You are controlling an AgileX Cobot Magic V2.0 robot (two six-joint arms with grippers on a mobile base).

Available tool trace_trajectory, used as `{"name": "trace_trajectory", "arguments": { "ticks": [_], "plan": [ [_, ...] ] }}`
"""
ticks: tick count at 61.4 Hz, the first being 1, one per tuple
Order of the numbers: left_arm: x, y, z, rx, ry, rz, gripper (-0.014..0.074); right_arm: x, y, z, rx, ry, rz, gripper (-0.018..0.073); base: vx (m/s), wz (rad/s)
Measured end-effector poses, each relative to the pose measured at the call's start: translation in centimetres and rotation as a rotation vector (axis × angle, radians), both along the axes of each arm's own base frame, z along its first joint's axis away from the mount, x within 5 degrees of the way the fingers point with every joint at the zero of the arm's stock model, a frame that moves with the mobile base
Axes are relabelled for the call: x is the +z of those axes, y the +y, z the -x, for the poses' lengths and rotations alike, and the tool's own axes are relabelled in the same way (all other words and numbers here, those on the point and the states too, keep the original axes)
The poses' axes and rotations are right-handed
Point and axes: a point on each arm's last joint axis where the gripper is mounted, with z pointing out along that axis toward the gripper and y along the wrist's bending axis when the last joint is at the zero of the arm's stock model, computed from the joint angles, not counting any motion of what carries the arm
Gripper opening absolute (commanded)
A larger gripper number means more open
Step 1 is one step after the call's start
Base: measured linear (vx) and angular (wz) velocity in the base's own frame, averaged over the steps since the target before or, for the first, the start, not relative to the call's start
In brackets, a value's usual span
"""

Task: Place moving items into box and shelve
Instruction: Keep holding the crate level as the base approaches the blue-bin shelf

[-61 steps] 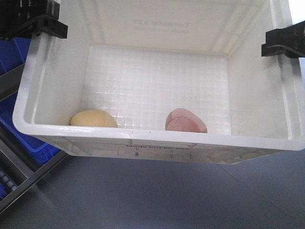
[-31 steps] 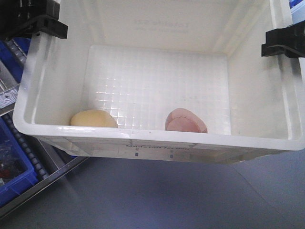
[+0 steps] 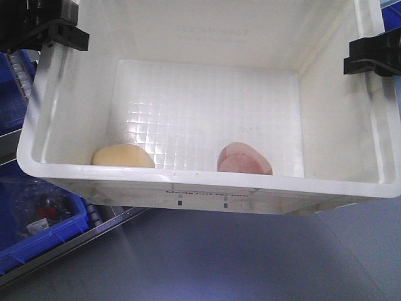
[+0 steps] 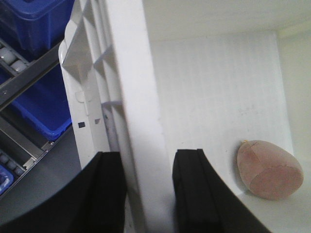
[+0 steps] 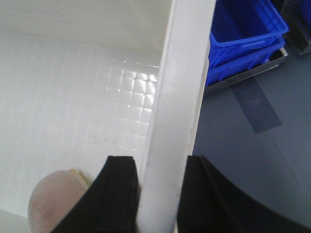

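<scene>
Left claw [image 4: 150, 194]: clamped on the left wall of the box [image 3: 207, 179], one finger inside, one outside. Right claw [image 5: 160, 199]: same clamp on the right wall. The opposed holds likely keep the load level for carrying to a shelf.
Box: white, open-topped, apparently held above the grey floor [image 3: 219, 263].
Contents: cream toy [image 3: 122, 157] and pink toy [image 3: 244, 160], apart, both against the near wall.
Adjacent: blue bin [image 3: 37, 219] on a rack [image 4: 29, 73], lower left.

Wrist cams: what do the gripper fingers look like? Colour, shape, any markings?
Left gripper and right gripper: both matte black, each with two broad, flat fingers with squared tips, widening toward the base. No cables or markings in view.
</scene>
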Motion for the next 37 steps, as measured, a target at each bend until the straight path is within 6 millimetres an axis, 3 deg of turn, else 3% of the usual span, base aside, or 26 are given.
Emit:
{"name": "trace_trajectory", "arguments": {
  "ticks": [37],
  "plan": [
    [0.00,0.00,0.00,0.000,0.000,0.000,-0.0006,0.00,0.00,0.00,0.000,0.000,0.000,-0.0006,0.06,0.33]
  ]
}}
